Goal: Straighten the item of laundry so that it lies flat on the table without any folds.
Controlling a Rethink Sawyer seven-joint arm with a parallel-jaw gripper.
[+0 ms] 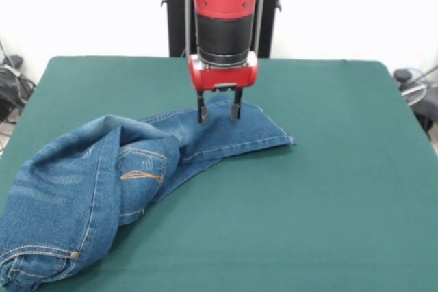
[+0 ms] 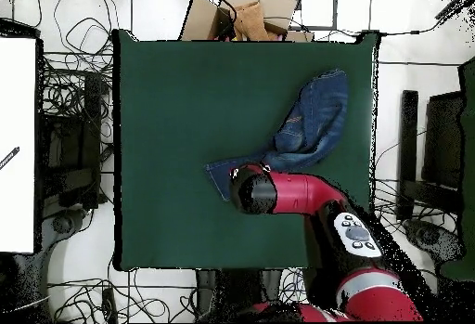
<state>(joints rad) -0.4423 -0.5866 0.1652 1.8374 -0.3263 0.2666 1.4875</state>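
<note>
The blue denim jeans (image 1: 102,176) lie crumpled on the dark green table (image 1: 308,189), bunched and folded over at the front view's left. One leg stretches right to a hem near the table's middle. My gripper (image 1: 219,114) is open and points straight down. Its two fingertips rest on or just above the middle of that leg. It holds nothing. In the overhead view the jeans (image 2: 311,121) run from the table's (image 2: 176,107) upper right down to the arm's head (image 2: 252,190), which hides the gripper.
Cardboard boxes (image 2: 241,9) stand past the table's far edge in the overhead view. Cables (image 2: 70,88) lie on the floor to the left. A white board (image 2: 17,144) is at the left edge.
</note>
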